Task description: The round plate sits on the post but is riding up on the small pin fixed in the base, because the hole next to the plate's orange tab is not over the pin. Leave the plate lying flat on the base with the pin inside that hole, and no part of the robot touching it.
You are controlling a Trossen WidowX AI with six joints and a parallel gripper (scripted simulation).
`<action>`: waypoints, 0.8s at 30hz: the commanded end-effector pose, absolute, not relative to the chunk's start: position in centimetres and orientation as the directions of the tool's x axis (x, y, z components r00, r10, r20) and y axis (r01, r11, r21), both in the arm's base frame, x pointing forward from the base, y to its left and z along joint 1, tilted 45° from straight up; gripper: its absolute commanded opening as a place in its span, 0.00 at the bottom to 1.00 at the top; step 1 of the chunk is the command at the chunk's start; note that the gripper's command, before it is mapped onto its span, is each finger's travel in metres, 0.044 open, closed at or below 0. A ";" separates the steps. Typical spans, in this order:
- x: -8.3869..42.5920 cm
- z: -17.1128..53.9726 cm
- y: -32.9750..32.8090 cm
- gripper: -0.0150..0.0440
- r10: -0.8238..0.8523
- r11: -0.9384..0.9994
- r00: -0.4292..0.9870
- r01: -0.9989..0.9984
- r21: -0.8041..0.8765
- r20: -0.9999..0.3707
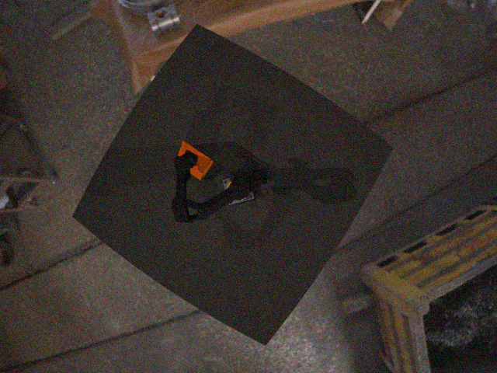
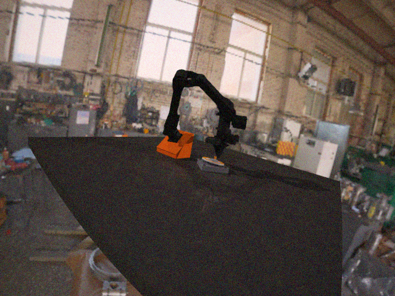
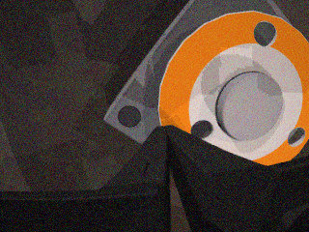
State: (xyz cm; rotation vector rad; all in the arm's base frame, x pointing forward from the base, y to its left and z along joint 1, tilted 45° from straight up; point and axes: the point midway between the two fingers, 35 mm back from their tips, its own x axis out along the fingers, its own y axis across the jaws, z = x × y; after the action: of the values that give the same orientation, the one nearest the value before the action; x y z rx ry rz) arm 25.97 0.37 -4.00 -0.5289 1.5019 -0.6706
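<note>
Top view: black arm (image 1: pixel 200 200) folds across centre of frame over the dark table top (image 1: pixel 248 256). Orange mount block (image 1: pixel 200 164) sits just upper left of centre. Base (image 1: pixel 242 198) shows only as a pale sliver at centre, mostly hidden under the wrist; a small orange speck of the plate (image 1: pixel 227 183) shows beside it. Gripper not readable from this angle.

Exterior view: arm arches from the mount block (image 2: pixel 175 148) at centre frame, then comes down to the right. Gripper (image 2: pixel 218 153) points straight down, its tip at the right side of the plate (image 2: pixel 213 161); contact can't be confirmed at this res. Plate lies on the grey base (image 2: pixel 212 167), right of the mount block, mid frame.

Wrist view: fingers pressed together, nothing between them, meeting in a dark wedge at (image 3: pixel 169 134), low centre. Tip lies at the orange plate's (image 3: pixel 177 84) lower-left rim. Plate fills right half of frame, w/ pale hub and grey post (image 3: pixel 247 106) at its middle. Dark holes in the plate at upper right (image 3: pixel 265 33), lower left (image 3: pixel 201 130) and right (image 3: pixel 296 135). Base (image 3: pixel 138 93) is a grey square set diamond-wise, corner hole at left. Pin and tab not identifiable.
</note>
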 end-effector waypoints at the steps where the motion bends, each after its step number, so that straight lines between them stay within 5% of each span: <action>1: 25.2 -4.0 0.1 0.25 -0.693 0.715 -0.062 0.076 -0.695 -0.719; 24: 24.4 -2.6 1.0 0.25 -0.692 0.716 -0.063 0.075 -0.694 -0.720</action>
State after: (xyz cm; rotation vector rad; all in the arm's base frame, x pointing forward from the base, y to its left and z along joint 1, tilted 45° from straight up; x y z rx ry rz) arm 24.14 0.23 -3.33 -0.5398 1.5243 -0.6802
